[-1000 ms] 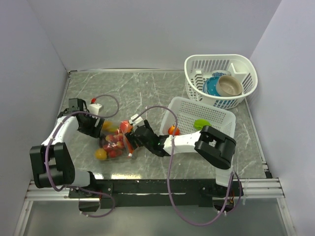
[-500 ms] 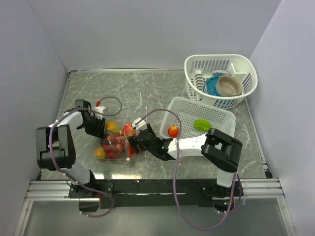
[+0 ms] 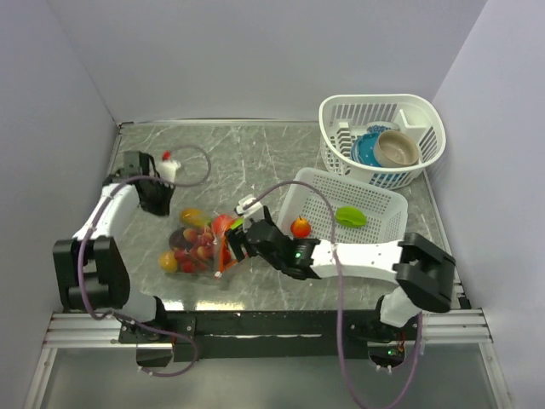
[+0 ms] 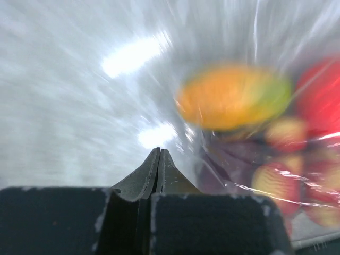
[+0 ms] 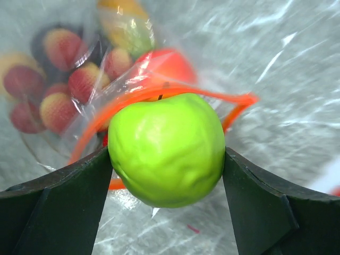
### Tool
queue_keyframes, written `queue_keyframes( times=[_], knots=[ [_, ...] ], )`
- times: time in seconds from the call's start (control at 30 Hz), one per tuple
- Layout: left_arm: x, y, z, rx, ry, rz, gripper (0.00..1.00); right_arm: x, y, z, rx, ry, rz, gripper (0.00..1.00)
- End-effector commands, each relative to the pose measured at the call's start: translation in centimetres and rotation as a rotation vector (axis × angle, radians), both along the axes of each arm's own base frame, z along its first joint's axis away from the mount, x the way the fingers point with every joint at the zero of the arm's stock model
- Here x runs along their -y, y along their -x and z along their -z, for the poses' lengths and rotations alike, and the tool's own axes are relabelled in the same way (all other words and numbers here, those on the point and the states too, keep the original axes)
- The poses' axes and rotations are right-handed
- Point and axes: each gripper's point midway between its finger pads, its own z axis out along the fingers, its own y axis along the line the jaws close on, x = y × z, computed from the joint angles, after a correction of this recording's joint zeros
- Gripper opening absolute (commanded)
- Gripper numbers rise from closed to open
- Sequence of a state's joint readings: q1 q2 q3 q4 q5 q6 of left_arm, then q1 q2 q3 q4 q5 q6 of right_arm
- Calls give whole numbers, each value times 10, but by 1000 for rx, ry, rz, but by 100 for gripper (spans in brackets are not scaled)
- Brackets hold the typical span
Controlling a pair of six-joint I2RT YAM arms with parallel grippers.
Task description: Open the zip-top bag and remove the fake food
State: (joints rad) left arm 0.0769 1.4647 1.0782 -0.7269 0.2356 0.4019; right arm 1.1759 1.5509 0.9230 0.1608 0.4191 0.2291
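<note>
The zip-top bag lies on the table, clear and crinkly, its orange-red zip strip parted. Fake food in red, yellow and orange fills it. My right gripper is shut on a green fake apple, held just outside the bag's mouth. From above, that gripper sits at the bag's right edge. My left gripper is shut with nothing seen between its fingers, and the bag is to its right. In the top view the left gripper stands just off the bag's far left corner.
A white slotted tray right of the bag holds a green piece and a red-orange fruit. A white basket at the back right holds a blue bowl and a beige bowl. Walls close in on the left, back and right.
My left gripper has shut and drawn back a little from the bag's left side. My right arm has moved up, and its gripper now holds the green apple at the bag's mouth.
</note>
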Motion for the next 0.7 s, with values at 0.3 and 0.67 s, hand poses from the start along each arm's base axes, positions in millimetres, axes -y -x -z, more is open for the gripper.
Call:
queue_keyframes(
  times=[0.3,0.67],
  knots=[
    [6,30,-36,28,35,20,40,122,-7,-49,92,-15,290,53],
    [0,54,34,-46,9,-6,79,203,-39,-74,157,-14,570,52]
  ],
)
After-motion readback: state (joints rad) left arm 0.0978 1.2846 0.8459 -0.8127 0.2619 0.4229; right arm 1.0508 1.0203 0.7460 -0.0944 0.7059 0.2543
